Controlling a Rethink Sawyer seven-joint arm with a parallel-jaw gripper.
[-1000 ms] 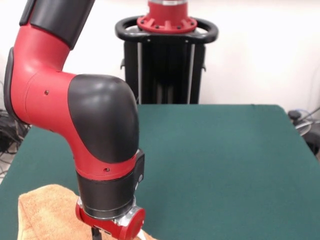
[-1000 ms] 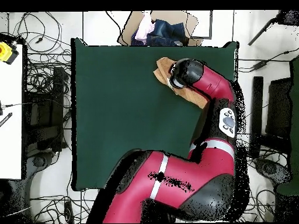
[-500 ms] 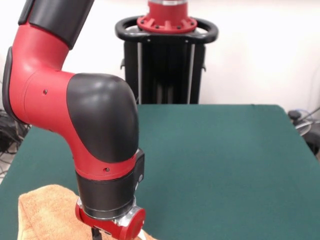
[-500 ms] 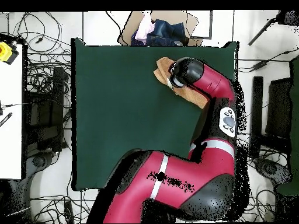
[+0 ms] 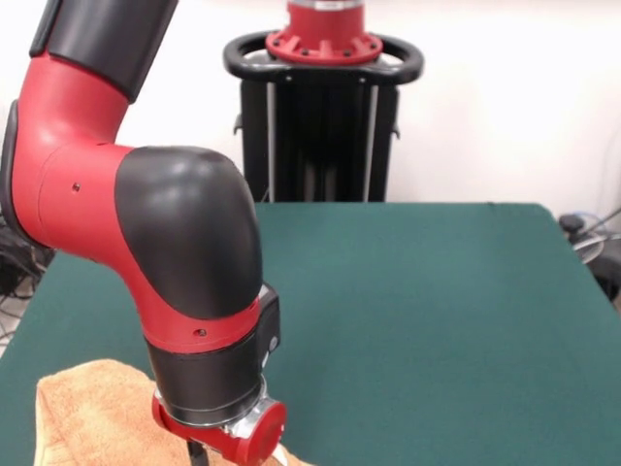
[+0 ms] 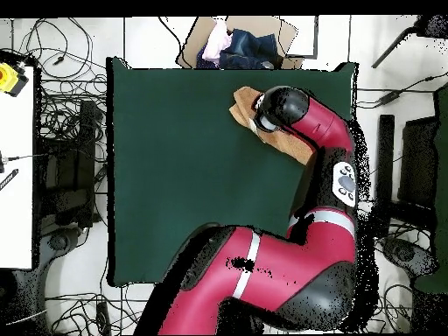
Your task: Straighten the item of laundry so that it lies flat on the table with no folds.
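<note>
Overhead view is showing us the towel bunched near a table corner, mostly under the arm's wrist. We are hovering the gripper right above it — we cannot tell how its tips are set. We should be catching one edge only — then dragging it toward open felt.

A: What is the arm made of, by the look of it?

B: Glossy red shells joined by rounded black elbow caps. Small dark screws dot the red casing, and the wrist ends in a black cylinder above a red flange with a silver ring.

A: And from above?

B: A grey oval button panel on one red link, and pale bands ringing the thick lower links. The pedestal is black, with a looped handle and a red collar.
</note>
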